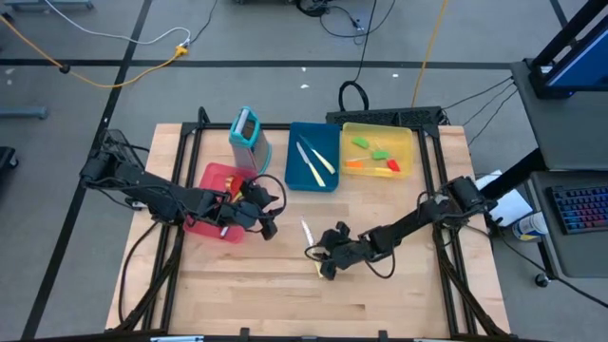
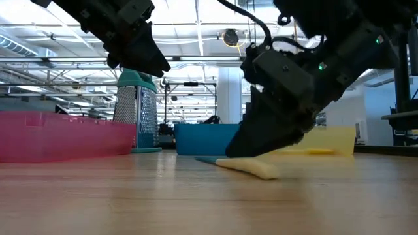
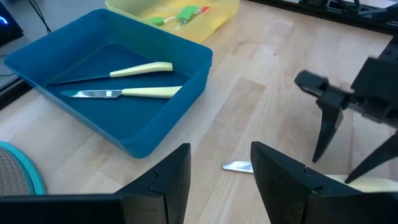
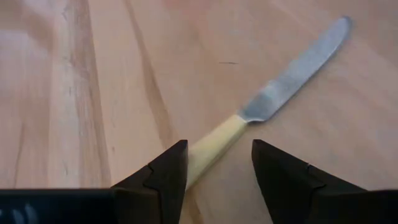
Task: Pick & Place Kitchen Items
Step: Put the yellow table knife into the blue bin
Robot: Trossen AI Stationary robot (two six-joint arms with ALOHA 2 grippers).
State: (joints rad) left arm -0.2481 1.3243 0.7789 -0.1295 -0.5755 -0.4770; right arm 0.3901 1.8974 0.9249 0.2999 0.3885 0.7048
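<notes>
Reaching gripper: we see the right gripper (image 1: 326, 262) low over the table (image 1: 399, 285), fingers spread, straddling the cream handle of a knife (image 4: 273, 99) without gripping it.
Knife on the table: it lies flat on bare wood, blade toward the trays, in front of the blue tray (image 1: 313, 180).
Left gripper: the left gripper (image 1: 269, 226) hangs by the red tray (image 1: 204, 226), fingers (image 3: 168, 180) apart and holding nothing.
Sorted knives: we count two cream-handled knives (image 3: 124, 84) in the blue tray.
Yellow tray: the yellow tray (image 1: 408, 138) holds green and orange spatulas (image 1: 375, 159).
Grater: the teal box grater stands upright beside the blue tray.
</notes>
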